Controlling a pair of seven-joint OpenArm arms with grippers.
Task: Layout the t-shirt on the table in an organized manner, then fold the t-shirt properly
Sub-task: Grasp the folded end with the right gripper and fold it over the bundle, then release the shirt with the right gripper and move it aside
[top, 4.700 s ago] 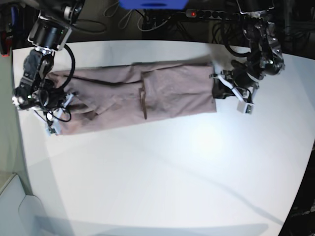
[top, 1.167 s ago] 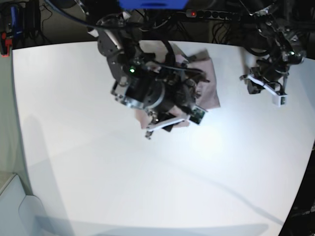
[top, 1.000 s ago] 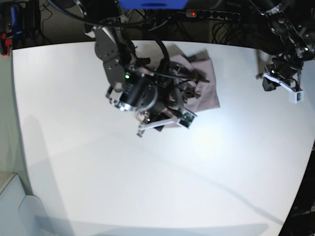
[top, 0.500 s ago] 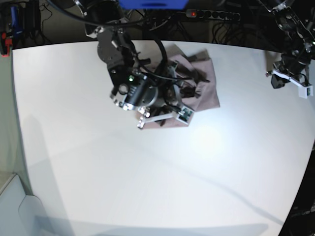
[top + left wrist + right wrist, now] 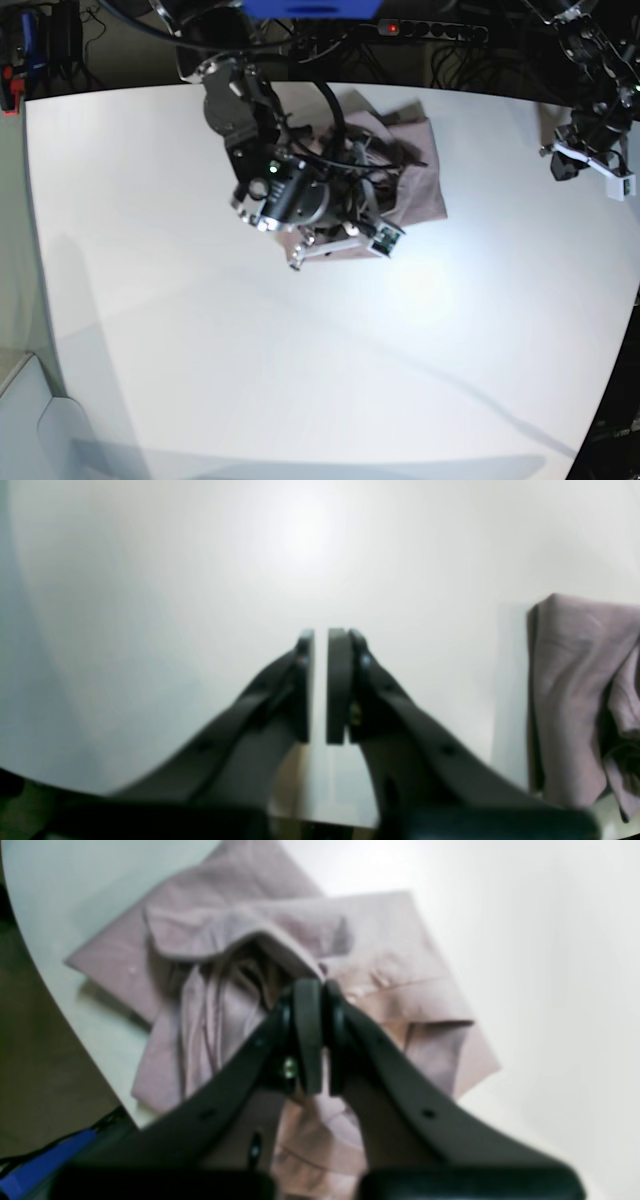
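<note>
The near half of the table (image 5: 300, 380) lay bare, with plenty of room for moving. Farther back, the right tool (image 5: 316, 1035) hung over the shirt (image 5: 425, 185), and its jaws, nearly shut a few seconds ago, had stayed together with no cloth visibly between them. I took that for a fold already let go; the bundle looked lumpy rather than neat. The shirt sat close to the far edge, with little margin behind it. The left tool (image 5: 320, 685) had drawn off toward the table's far corner, jaws nearly pressed together and holding nothing.
</note>
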